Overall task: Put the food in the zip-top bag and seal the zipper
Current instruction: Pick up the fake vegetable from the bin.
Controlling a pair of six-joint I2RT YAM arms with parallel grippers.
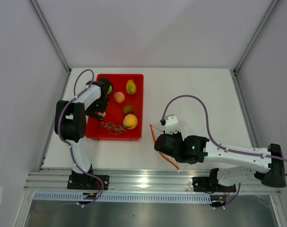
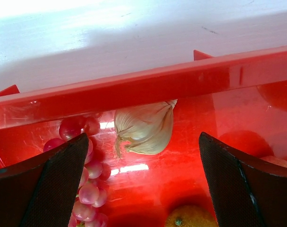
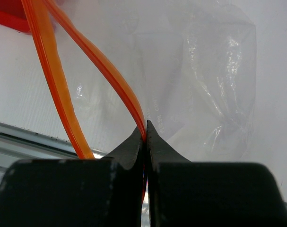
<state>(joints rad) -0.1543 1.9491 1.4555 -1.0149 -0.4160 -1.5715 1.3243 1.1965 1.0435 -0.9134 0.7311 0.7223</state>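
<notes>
Though beside tray rim (image 2: pixel 148 87), garlic bulb (image 2: pixel 145 128) before wide-spread left hand (image 2: pixel 143 137)

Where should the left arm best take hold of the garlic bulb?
Probably the garlic bulb across its wide belly, from above. It lies on its side near the tray wall, and its thin stem end offers the fingers little.
</notes>
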